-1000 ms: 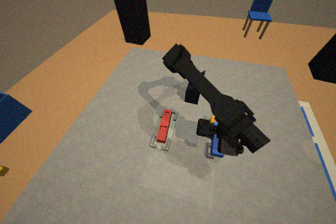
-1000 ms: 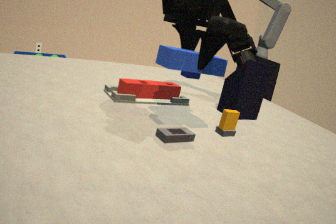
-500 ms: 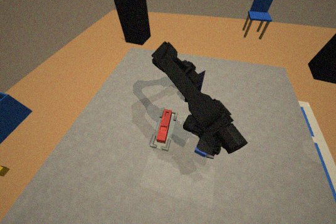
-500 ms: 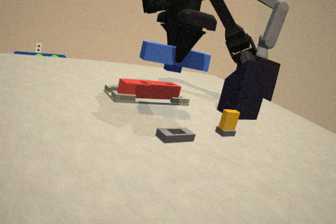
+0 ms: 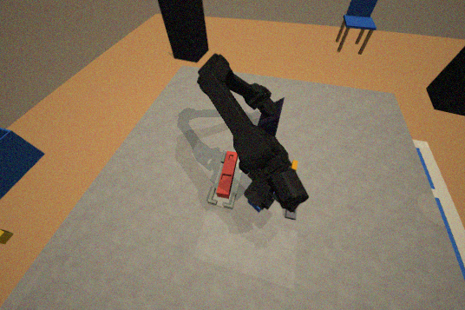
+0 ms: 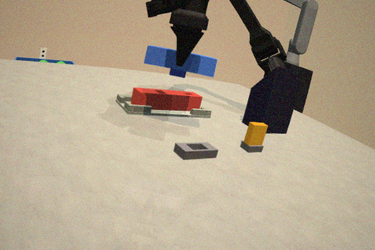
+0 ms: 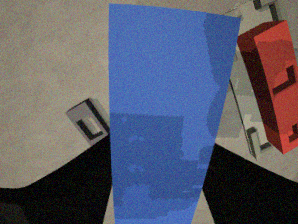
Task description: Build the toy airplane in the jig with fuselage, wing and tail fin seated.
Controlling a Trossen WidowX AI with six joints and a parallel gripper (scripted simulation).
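Note:
The red fuselage (image 5: 226, 174) (image 6: 166, 99) (image 7: 273, 76) lies flat in the grey jig cradle (image 5: 213, 199) (image 6: 202, 113) (image 7: 244, 115), with its two top sockets open. My gripper (image 5: 264, 201) (image 6: 182, 62) (image 7: 154, 140) is shut on the blue wing (image 6: 207, 65) (image 7: 166, 90) and holds it level in the air, with its tab pointing down. In the top view it is just right of the cradle. The yellow tail fin (image 5: 295, 164) (image 6: 255, 133) stands upright on a small grey stand (image 6: 252, 148). An empty grey holder (image 5: 291, 214) (image 6: 196, 150) (image 7: 88, 121) lies on the mat near the gripper.
The arm's dark base block (image 6: 280, 98) stands behind the tail fin. A black pedestal (image 5: 182, 22) with a grey arm (image 6: 304, 21) stands at the back. A blue chair (image 5: 360, 17), a blue box (image 5: 13, 158) and a black box (image 5: 448, 84) stand off the mat.

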